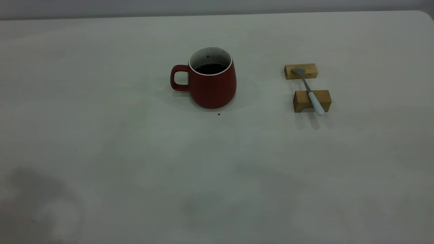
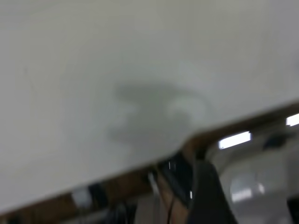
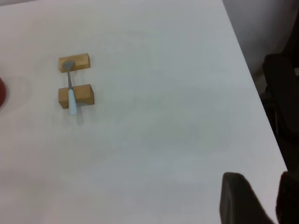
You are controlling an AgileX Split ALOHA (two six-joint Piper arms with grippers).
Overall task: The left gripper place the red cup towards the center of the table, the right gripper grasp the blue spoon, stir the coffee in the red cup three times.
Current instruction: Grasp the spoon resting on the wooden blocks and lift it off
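Note:
The red cup (image 1: 212, 83) stands upright near the middle of the table (image 1: 101, 135), handle to the left, with dark coffee (image 1: 211, 68) inside. To its right the blue spoon (image 1: 310, 92) lies across two tan wooden blocks, bowl on the far one, pale handle overhanging the near one. In the right wrist view the blue spoon (image 3: 71, 91) is far off, and only a sliver of the red cup (image 3: 1, 91) shows. My right gripper (image 3: 259, 179) is open and empty, well away from the spoon. A dark part of my left gripper (image 2: 210, 191) hangs past the table edge.
The far wooden block (image 1: 301, 71) and the near wooden block (image 1: 312, 100) hold the spoon off the tabletop. A small dark speck (image 1: 218, 114) lies in front of the cup. The table's edge (image 3: 254, 88) runs beside my right gripper, with dark furniture beyond.

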